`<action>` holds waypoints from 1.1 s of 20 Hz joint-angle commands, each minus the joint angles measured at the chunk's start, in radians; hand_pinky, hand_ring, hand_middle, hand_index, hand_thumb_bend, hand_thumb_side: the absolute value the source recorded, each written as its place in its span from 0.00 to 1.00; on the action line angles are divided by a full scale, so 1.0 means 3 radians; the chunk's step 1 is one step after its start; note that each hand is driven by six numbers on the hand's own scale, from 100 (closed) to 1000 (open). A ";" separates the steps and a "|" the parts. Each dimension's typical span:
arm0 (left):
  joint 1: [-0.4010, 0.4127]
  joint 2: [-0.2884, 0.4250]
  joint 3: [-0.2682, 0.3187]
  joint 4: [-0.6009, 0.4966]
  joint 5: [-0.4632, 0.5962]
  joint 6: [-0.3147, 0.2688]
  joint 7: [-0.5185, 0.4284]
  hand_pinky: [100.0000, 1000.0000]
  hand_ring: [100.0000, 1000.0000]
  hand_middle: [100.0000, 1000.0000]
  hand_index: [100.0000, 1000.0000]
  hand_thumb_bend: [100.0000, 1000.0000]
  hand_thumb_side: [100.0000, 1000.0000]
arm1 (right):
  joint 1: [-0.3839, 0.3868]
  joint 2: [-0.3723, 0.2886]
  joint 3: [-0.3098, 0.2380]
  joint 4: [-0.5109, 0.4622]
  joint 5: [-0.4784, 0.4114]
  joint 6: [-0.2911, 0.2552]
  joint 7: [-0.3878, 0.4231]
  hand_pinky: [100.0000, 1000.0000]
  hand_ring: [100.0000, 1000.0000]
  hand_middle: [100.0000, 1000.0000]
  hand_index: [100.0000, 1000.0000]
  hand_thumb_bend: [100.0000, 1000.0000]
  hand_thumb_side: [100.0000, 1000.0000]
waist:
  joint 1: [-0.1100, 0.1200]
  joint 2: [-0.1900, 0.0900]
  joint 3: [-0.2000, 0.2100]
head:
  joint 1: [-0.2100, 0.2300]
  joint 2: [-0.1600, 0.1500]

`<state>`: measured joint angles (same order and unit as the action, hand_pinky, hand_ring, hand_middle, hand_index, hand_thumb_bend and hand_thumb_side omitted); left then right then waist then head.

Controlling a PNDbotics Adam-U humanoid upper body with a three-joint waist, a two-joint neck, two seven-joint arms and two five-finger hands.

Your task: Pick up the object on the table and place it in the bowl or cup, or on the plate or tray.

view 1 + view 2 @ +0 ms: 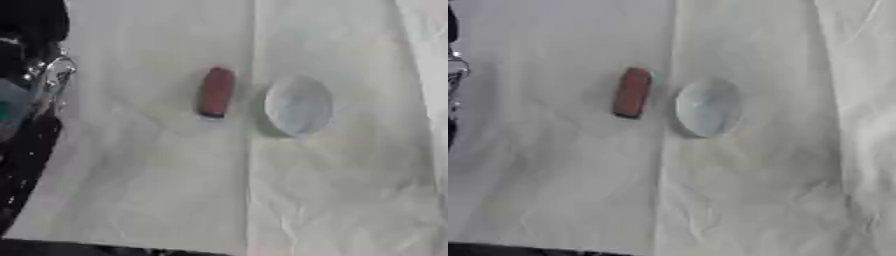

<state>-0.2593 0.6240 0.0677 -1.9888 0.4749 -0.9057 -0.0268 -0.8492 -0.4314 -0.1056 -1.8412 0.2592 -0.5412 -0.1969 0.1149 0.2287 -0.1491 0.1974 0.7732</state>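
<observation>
Left eye view is being filled at its left edge by a black and silver part of the robot's left arm (35, 95), where a hand cannot be made out, so it cannot be told whether the fingers are apart or together. The right hand is not being shown in either view. More to the right, a small red cylinder-shaped object (215, 92) is being seen lying on the white cloth (131, 175) that is covering the table, with its long side running from near to far. Just beside it, on its right and not touching it, a pale white bowl (298, 106) is being seen standing on the same cloth. A long fold (252, 200) is being seen between the two.
</observation>
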 commanded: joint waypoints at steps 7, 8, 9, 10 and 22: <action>0.0038 0.0074 0.0119 -0.0037 0.0354 -0.0004 -0.0367 0.86 0.92 0.90 0.94 0.00 0.76 | -0.0027 -0.0073 -0.0034 -0.0056 0.0023 0.0021 0.0002 0.60 0.71 0.88 0.82 0.00 0.57 | -0.0003 -0.0035 -0.0044 | -0.0018 -0.0011; 0.0047 0.0082 0.0125 -0.0037 0.0373 -0.0004 -0.0402 0.85 0.92 0.90 0.94 0.00 0.76 | -0.0026 -0.0078 -0.0036 -0.0053 0.0023 0.0019 0.0005 0.60 0.71 0.88 0.82 0.00 0.57 | 0.0000 -0.0030 -0.0054 | -0.0014 -0.0011; 0.0056 0.0092 0.0130 -0.0037 0.0387 -0.0004 -0.0438 0.84 0.92 0.90 0.94 0.00 0.75 | -0.0025 -0.0082 -0.0038 -0.0050 0.0022 0.0018 0.0007 0.60 0.71 0.88 0.82 0.00 0.57 | 0.0003 -0.0026 -0.0062 | -0.0010 -0.0011; 0.0069 0.0111 0.0135 -0.0037 0.0394 -0.0004 -0.0478 0.80 0.89 0.89 0.94 0.00 0.75 | -0.0024 -0.0086 -0.0041 -0.0046 0.0021 0.0018 0.0010 0.59 0.71 0.88 0.82 0.00 0.57 | 0.0005 -0.0021 -0.0070 | -0.0006 -0.0011; 0.0325 0.0848 0.0155 -0.0037 0.0358 -0.0004 -0.1653 0.74 0.82 0.84 0.94 0.25 0.43 | 0.0052 -0.0134 -0.0060 -0.0031 -0.0018 0.0042 0.0089 0.58 0.69 0.88 0.82 0.00 0.56 | 0.0084 -0.0024 -0.0097 | 0.0067 -0.0011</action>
<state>-0.1591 0.8183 0.0955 -1.9889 0.5713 -0.7613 -0.3356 -0.8241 -0.4413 -0.1134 -1.8390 0.2580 -0.5293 -0.1747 0.1440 0.2386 -0.1781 0.2036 0.7732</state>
